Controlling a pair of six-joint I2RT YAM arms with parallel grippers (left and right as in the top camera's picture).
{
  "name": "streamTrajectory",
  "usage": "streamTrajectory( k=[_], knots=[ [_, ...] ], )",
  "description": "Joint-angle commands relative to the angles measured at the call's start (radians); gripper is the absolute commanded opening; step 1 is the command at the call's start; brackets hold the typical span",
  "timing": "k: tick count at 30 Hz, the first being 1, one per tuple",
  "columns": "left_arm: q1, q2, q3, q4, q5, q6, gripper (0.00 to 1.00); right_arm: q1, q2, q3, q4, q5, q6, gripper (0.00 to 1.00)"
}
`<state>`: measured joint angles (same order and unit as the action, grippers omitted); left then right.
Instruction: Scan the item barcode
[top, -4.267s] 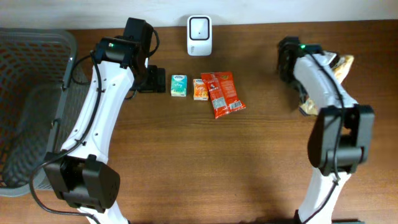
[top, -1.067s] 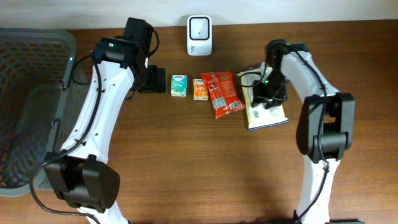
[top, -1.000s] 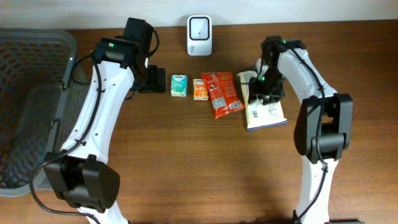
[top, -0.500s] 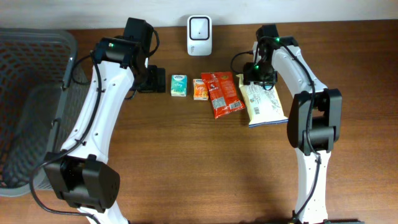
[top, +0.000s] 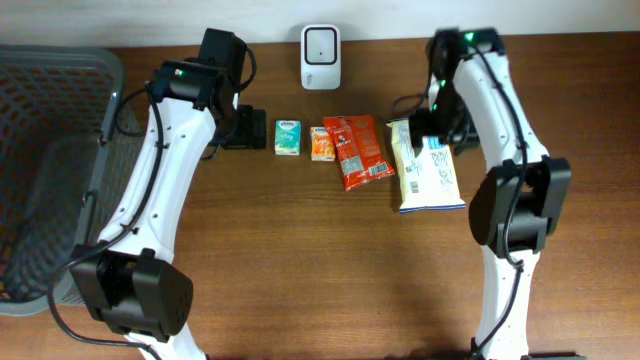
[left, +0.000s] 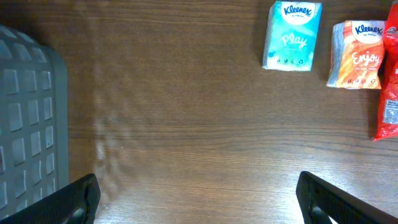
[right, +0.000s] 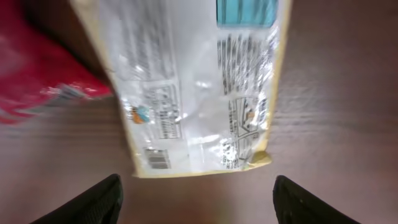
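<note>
Overhead, we find the pouch (top: 428, 170) lying flat on the table (top: 300, 260), printed side up. It is right of centre and well apart from the scanner (top: 320, 44), which stands at the far edge. The pouch's long left side runs just beside the red bag (top: 358, 150). Near the red bag's bottom end the two come closest (we cannot tell whether one overlaps the other). Left of the red bag sit an orange pack (top: 320, 143) and a teal pack (top: 288, 137), in a row with a slight gap between them. A grey basket (top: 50, 150) fills the left side.

From the right wrist we see the right gripper (right: 198, 183) with its jaws spread wide and only bare wood between them. The pouch's yellow-edged end lies just ahead of the fingertips, and neither one touches it. Near that end, toward the left, we make out a small dark striped block that may be the barcode (too blurred to be sure). A red blur of the bag shows at the upper left.

From the left wrist we see the left gripper (left: 198, 180) with its jaws also wide apart over bare wood, gripping nothing. Both packs lie well ahead of it at the top right, and the basket's corner sits at the left.
</note>
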<state>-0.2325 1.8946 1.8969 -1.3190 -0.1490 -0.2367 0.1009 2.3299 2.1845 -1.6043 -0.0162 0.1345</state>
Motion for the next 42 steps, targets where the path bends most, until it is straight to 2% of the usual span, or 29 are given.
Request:
streamTrajectory(
  k=[1, 5, 8, 12, 14, 17, 19, 26, 31, 37, 40, 42],
  knots=[
    [0.005, 0.002, -0.001, 0.002, 0.003, -0.013, 0.99, 0.006, 0.000, -0.152, 0.088, -0.032, 0.005, 0.77],
    [0.008, 0.002, -0.001, 0.001, 0.003, -0.013, 0.99, 0.015, 0.000, -0.339, 0.269, -0.032, 0.005, 0.77],
    [0.006, 0.002, -0.001, 0.002, 0.003, -0.013, 0.99, 0.016, -0.003, -0.338, 0.272, -0.032, 0.030, 0.78],
    [0.006, 0.002, -0.001, 0.002, 0.003, -0.013, 0.99, 0.002, -0.018, -0.100, 0.097, -0.032, 0.031, 0.85],
    [0.006, 0.002, -0.001, 0.002, 0.003, -0.013, 0.99, 0.002, -0.018, 0.013, 0.003, -0.032, 0.027, 1.00],
    [0.006, 0.002, -0.001, 0.002, 0.003, -0.013, 0.99, 0.004, -0.017, 0.019, -0.095, -0.032, 0.027, 1.00],
    [0.006, 0.002, -0.001, 0.002, 0.003, -0.013, 0.99, 0.012, -0.017, -0.039, -0.093, -0.035, 0.027, 1.00],
    [0.006, 0.002, -0.001, 0.002, 0.003, -0.013, 0.99, 0.023, -0.016, -0.294, 0.114, -0.032, 0.029, 1.00],
    [0.006, 0.002, -0.001, 0.002, 0.003, -0.013, 0.99, 0.023, -0.016, -0.300, 0.185, -0.036, 0.033, 0.99],
    [0.006, 0.002, -0.001, 0.002, 0.003, -0.013, 0.99, 0.024, -0.016, -0.349, 0.123, -0.042, 0.039, 0.98],
    [0.006, 0.002, -0.001, 0.002, 0.003, -0.013, 0.99, 0.024, -0.016, -0.432, 0.274, -0.039, 0.039, 0.99],
    [0.006, 0.002, -0.001, 0.002, 0.003, -0.013, 0.99, 0.024, -0.017, -0.429, 0.302, -0.043, 0.039, 0.99]
  ],
)
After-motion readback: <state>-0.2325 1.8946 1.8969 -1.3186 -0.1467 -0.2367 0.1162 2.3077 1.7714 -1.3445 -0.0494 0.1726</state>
